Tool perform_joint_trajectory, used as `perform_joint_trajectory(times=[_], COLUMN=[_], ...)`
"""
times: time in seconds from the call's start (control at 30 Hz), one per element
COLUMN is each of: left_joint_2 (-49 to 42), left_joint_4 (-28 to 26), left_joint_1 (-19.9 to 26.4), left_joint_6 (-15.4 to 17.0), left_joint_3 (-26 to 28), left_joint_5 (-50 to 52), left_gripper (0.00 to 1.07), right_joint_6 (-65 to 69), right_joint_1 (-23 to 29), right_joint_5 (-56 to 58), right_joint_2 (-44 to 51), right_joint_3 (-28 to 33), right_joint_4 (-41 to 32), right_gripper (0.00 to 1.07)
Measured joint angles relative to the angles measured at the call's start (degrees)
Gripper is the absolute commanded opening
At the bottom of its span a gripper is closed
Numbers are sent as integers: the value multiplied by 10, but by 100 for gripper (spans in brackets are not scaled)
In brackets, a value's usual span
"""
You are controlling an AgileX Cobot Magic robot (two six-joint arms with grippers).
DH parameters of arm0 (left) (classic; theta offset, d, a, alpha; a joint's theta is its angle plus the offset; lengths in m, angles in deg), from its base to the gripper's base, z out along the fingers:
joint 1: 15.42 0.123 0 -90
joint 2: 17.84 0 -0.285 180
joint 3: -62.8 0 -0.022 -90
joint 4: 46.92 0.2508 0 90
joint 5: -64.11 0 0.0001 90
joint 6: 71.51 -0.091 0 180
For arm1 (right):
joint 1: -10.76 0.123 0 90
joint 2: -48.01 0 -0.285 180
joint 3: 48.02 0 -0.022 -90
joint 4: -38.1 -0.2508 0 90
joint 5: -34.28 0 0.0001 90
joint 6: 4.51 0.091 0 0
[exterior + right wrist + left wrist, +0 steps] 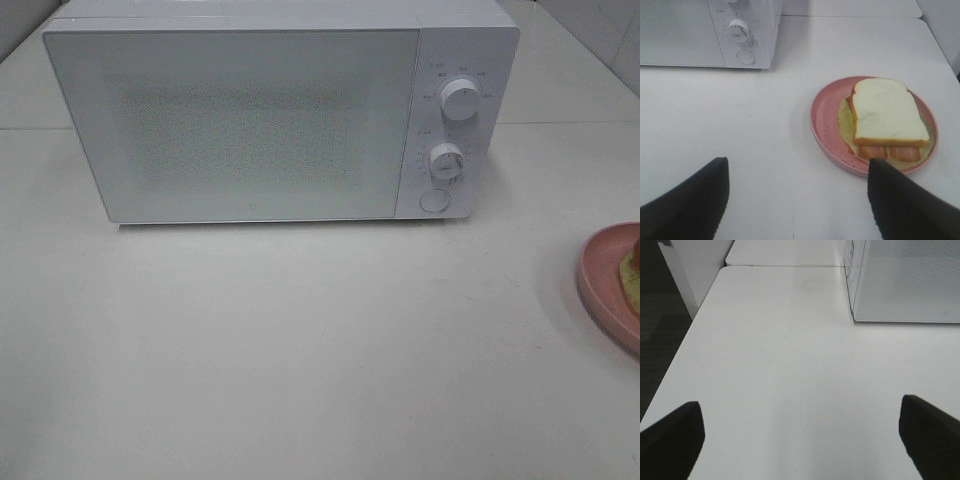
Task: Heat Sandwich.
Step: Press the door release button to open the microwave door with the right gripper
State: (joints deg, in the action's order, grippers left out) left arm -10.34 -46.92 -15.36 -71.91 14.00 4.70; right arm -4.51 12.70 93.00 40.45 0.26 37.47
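We are holding the left jaws and right jaws apart, empty; the sandwich (887,115) is lying on its pink plate (818,117) just beyond the right jaws, on the white counter (740,125).

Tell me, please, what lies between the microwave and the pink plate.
Nothing: only bare white table separates the microwave from the plate, as the right wrist view shows.

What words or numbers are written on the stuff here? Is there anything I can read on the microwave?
Nothing here can be read clearly.
Small marks around the upper knob of the microwave: too small and blurred to read.
Small marks around the lower knob: too blurred to read.
Tiny mark at the bottom edge of the door: too small to read.
The pink plate and sandwich: no writing.
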Motion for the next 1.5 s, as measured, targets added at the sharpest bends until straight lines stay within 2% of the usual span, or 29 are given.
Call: perform_joint_trajectory(times=[1.03,1.23,1.5], left_joint_2=[0,0,0], left_joint_4=[0,0,0], left_joint_1=[0,0,0], left_joint_6=[0,0,0], left_joint_3=[0,0,0], left_joint_5=[0,0,0], left_gripper=[105,105,105], right_joint_6=[0,0,0], right_joint_1=[0,0,0], right_joint_5=[-1,-34,-103], right_joint_2=[0,-18,-70], right_joint_3=[0,-32,-35], right_joint_4=[-1,-6,-6], right_gripper=[75,75,75])
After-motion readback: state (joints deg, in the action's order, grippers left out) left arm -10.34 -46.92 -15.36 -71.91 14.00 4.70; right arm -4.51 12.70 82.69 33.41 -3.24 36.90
